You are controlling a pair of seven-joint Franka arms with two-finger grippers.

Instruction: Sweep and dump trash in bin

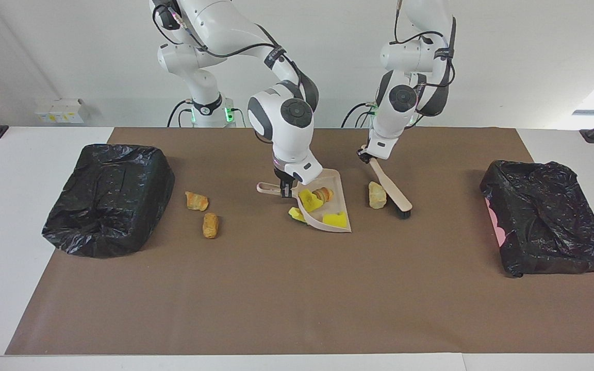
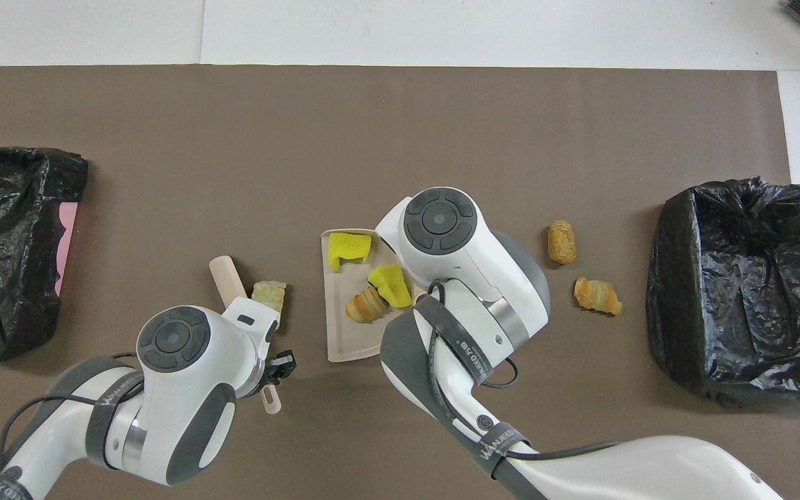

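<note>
**Brown mat, sweep under way**

We see the left gripper (image 1: 368,155) clamped on the brush (image 1: 393,191) beside a beige lump (image 1: 377,195); the right gripper (image 1: 285,188) grips the dustpan (image 1: 339,181) holding yellow sponges (image 1: 334,219) and a bread chunk (image 1: 322,194).

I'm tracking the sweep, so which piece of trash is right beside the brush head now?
The pale beige chunk, alone on the mat between the brush and the dustpan. The two orange-brown chunks lie near the right arm's bin.
</note>
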